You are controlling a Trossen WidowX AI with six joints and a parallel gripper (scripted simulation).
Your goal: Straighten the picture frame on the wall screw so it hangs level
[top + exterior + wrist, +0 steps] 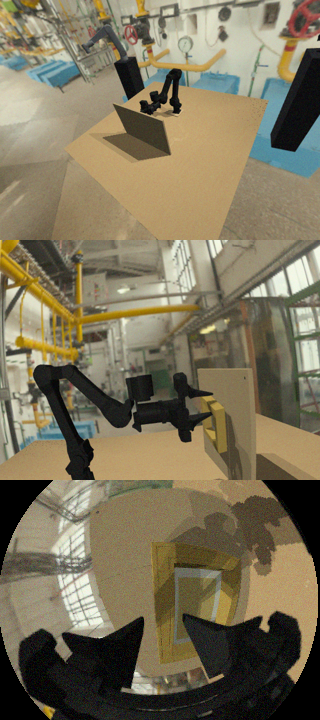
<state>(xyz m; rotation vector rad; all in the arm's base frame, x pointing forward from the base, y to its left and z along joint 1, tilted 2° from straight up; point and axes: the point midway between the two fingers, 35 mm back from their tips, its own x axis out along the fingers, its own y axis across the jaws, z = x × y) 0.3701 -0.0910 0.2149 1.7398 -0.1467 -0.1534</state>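
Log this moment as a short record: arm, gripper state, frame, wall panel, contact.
arm: reaching level toward the wall panel
gripper: open, holding nothing, one finger above the other
picture frame: yellow, hung on the panel, looks tilted in the wrist view
finger position: tips at the frame's upper part, either side of its top bar
contact: fingers not closed on the frame; touching cannot be told
table: tan, bears the panel and the arm's base
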